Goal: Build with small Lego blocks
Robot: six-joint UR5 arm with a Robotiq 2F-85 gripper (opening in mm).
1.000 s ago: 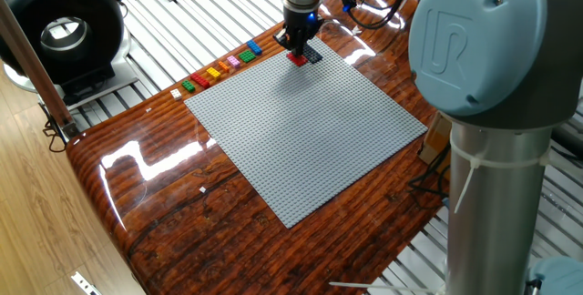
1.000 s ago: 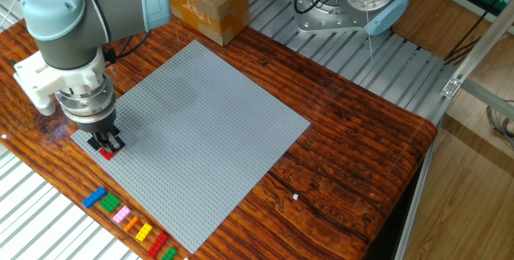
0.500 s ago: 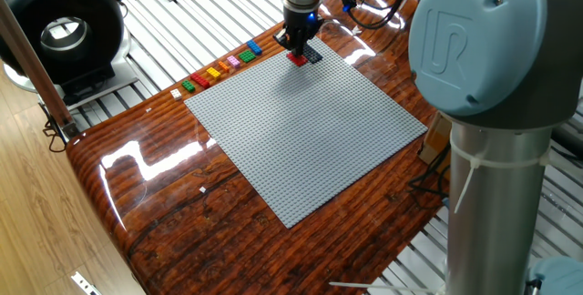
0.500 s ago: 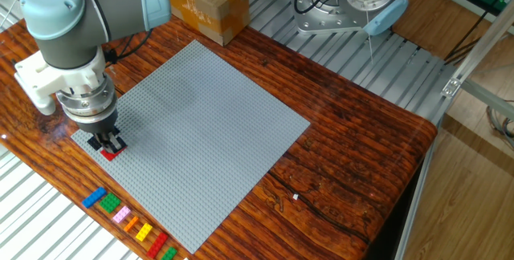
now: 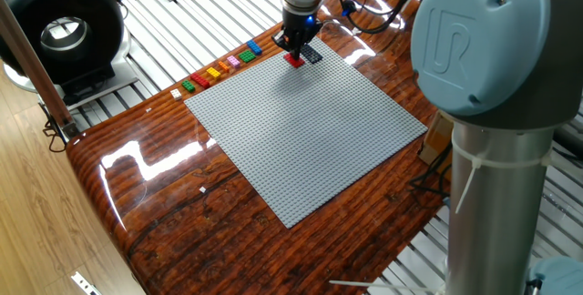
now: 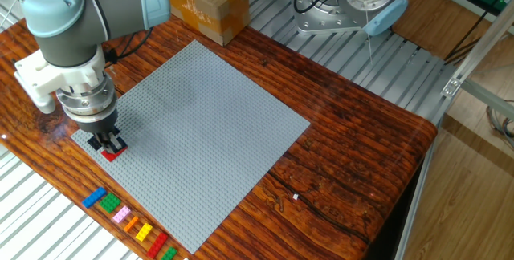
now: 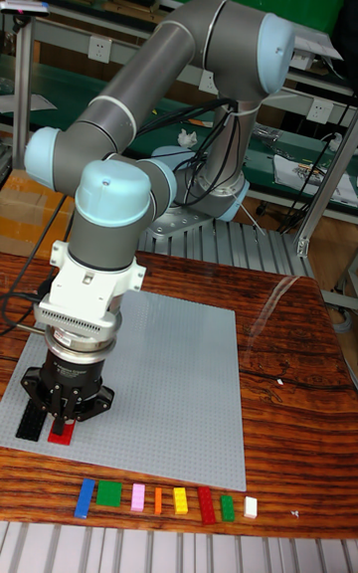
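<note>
The black two-finger end effector (image 5: 294, 51) (image 6: 107, 143) (image 7: 64, 421) points straight down at one corner of the large grey studded baseplate (image 5: 305, 127) (image 6: 197, 132) (image 7: 174, 394). Its fingers are drawn close together at the small red rectangular Lego brick (image 5: 294, 59) (image 6: 112, 153) (image 7: 62, 434), which sits at or just on the plate's studs; whether the fingers actually clamp it or not cannot be told from these views. In the tall fixed view the red brick's long axis runs away from the camera, roughly parallel to the plate's near side edge. Just beside it lies a dark flat Lego piece (image 5: 311, 55) (image 7: 31, 419), its long axis parallel to the red brick's.

Off the plate, on the glossy wood-grain bench (image 5: 173, 195) (image 6: 353, 140) (image 7: 288, 414), a row of small loose bricks (image 5: 221, 66) (image 6: 132, 226) (image 7: 164, 500) lies along the plate's edge: blue, green, pink, orange, yellow, red, green, and a white one at the end. Most stand with their long axes across the row.

The rest of the baseplate is bare, giving wide open room toward its centre and far corners. A brown cardboard box (image 6: 202, 3) stands beyond the plate's far corner on the end effector's side, behind the arm.
</note>
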